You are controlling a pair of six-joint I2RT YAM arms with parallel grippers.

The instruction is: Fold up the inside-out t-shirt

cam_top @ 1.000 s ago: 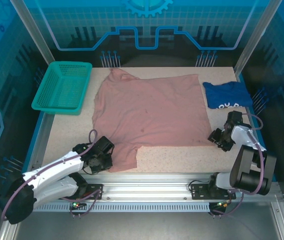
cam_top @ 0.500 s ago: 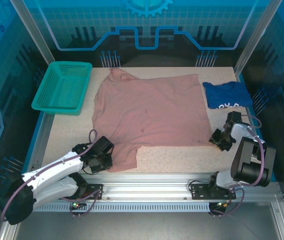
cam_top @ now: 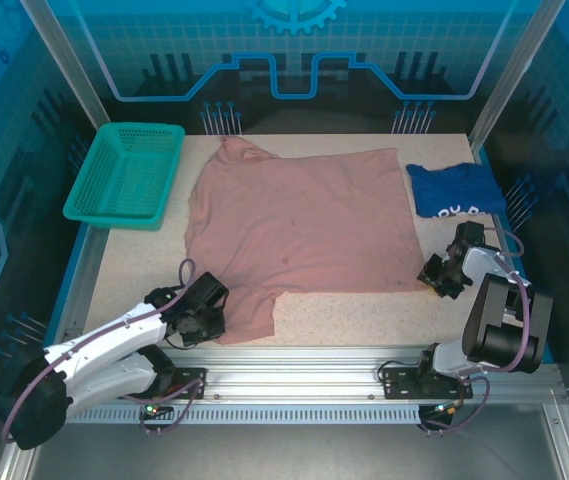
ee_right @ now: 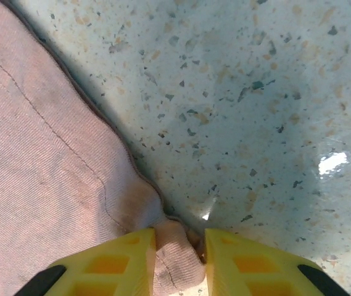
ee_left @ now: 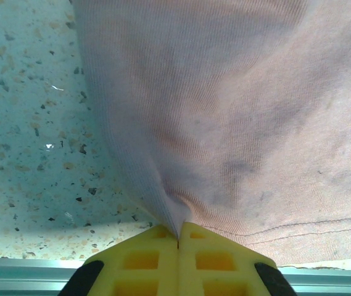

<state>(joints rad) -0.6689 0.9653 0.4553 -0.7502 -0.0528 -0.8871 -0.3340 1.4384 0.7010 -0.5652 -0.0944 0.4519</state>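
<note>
The inside-out t-shirt lies spread flat on the speckled table, dusty pink, with one sleeve pointing to the far left. My left gripper is at its near left corner. In the left wrist view this gripper is shut on a pinched fold of the t-shirt beside the stitched hem. My right gripper is at the near right corner. In the right wrist view the yellow jaws of this gripper stand part open around a bunched corner of the t-shirt.
A green mesh basket stands at the far left. A dark blue shirt with white print lies crumpled at the far right, just beyond my right gripper. A bare table strip runs along the near edge.
The right gripper's jaws have narrowed onto the t-shirt's near right corner, and the wrist has shifted slightly. The left arm and the cloth it pinches have not moved.
</note>
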